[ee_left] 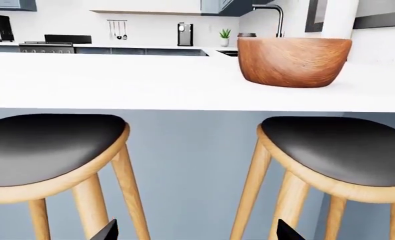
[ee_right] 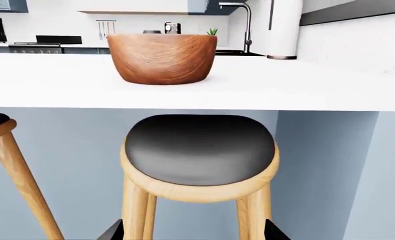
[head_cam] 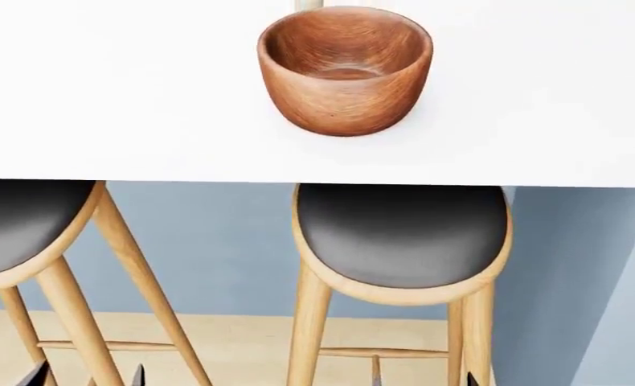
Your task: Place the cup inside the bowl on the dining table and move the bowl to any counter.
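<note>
Bowl empty on the dining table, cup just behind it. Both grippers low by the stools, spread open, holding nothing. Everything left to do.

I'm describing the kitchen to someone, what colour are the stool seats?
Dark grey, nearly black, on pale wooden frames. The stool seat shows best in the right wrist view.

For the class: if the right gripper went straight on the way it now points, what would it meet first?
Probably the bar stool: its black seat and wooden legs fill the line between the open jaws of the right gripper. The bowl sits higher, on the dining table. Depth is unclear.
</note>
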Controlling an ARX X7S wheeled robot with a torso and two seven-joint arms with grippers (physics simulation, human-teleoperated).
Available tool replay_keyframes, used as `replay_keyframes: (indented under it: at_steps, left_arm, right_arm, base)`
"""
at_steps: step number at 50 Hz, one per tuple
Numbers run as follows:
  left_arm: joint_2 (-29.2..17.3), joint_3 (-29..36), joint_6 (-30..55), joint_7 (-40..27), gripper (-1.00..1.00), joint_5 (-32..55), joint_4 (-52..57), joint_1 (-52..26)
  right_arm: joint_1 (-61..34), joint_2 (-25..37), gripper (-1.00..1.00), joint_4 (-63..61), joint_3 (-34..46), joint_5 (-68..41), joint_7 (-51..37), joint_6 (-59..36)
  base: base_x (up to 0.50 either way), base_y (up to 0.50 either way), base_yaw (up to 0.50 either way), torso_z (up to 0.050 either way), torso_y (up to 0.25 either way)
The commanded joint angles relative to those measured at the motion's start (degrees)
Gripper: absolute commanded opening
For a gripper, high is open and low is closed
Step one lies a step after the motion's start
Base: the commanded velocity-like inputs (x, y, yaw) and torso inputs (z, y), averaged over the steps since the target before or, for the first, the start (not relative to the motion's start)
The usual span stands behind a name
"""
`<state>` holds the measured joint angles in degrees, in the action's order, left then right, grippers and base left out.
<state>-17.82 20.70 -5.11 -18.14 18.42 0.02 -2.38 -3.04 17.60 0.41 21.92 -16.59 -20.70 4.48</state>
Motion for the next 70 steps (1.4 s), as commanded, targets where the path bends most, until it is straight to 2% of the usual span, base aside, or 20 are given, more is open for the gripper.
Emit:
replay_keyframes:
  at_steps: [1,8,33,38,42,45,48,57,59,62,63,65,67,70]
  left_arm:
    - [0.9,0.8,0.9,-0.9,1.0,-0.7,-0.3,-1.0]
    - [0.4,0.4,1.2,-1.0,1.0,0.0,-0.1,-0.9]
    - [-0.6,-0.2,0.7,-1.1,1.0,1.2,0.6,0.0]
    - [-1.1,0.9,3.5,-2.1,1.0,0.3,2.5,-0.1]
    - [-3.1,0.0,9.1,-4.0,1.0,2.4,9.8,-0.3]
    - [-5.2,-1.2,16.5,-5.7,1.0,5.3,15.5,-2.9]
    - [-6.6,-1.8,20.0,-6.2,1.0,6.8,19.4,-5.0]
    - [-10.4,-5.3,36.5,-9.3,1.0,15.8,30.3,-17.6]
    - [-10.8,-6.6,41.9,-10.0,1.0,20.9,31.3,-20.6]
    - [-11.9,-6.9,45.9,-11.0,1.0,22.7,32.8,-24.4]
    - [-11.9,-8.5,48.5,-11.0,1.0,26.7,32.4,-26.4]
    - [-12.4,-8.6,50.2,-10.9,1.0,27.4,31.7,-29.2]
    - [-12.2,-11.0,52.4,-10.3,1.0,32.4,30.3,-31.8]
    - [-12.4,-10.3,53.9,-10.4,1.0,31.7,28.4,-36.1]
  right_arm:
    - [0.0,0.1,1.0,0.2,0.2,0.0,-0.1,0.2]
    - [0.0,0.2,1.0,0.2,0.3,0.0,-0.2,0.3]
    - [0.0,0.7,1.0,-0.5,1.0,1.9,-1.7,0.1]
    - [-0.6,1.1,1.0,-2.3,1.9,3.2,-2.4,-2.4]
    - [-1.9,3.0,1.0,-8.8,1.1,3.6,-3.9,-6.9]
    - [-3.7,5.0,1.0,-13.6,-0.4,-2.4,-1.2,-12.0]
    - [-4.6,6.6,1.0,-17.5,-1.3,-4.9,-1.3,-15.9]
    - [-12.8,16.3,1.0,-33.6,-9.6,-16.7,-3.1,-31.7]
    - [-15.9,18.4,1.0,-36.2,-10.1,-18.4,-4.0,-36.2]
    - [-18.8,19.8,1.0,-35.8,-12.4,-23.1,-3.4,-39.5]
    - [-20.1,20.6,1.0,-34.7,-13.6,-24.8,-2.6,-40.3]
    - [-21.5,21.3,1.0,-34.2,-16.0,-27.6,-2.6,-41.3]
    - [-24.1,22.2,1.0,-34.5,-17.3,-30.3,-2.9,-43.5]
    - [-28.2,23.3,1.0,-34.0,-18.0,-33.5,-3.0,-46.5]
  base:
    - [0.0,0.0,0.0,0.05,0.0]
    - [0.0,0.0,0.0,0.05,0.0]
    - [0.0,0.0,0.0,0.0,0.0]
    - [0.0,0.0,0.0,0.0,0.0]
    - [0.0,0.0,0.0,0.0,0.0]
    - [0.0,0.0,0.0,0.0,0.0]
    - [0.0,0.0,0.0,0.0,0.0]
    - [0.0,0.0,0.0,0.0,0.0]
    - [0.0,0.0,0.0,0.0,0.0]
    - [0.0,0.0,0.0,0.0,0.0]
    - [0.0,0.0,0.0,0.0,0.0]
    - [0.0,0.0,0.0,0.0,0.0]
    - [0.0,0.0,0.0,0.0,0.0]
    - [0.0,0.0,0.0,0.0,0.0]
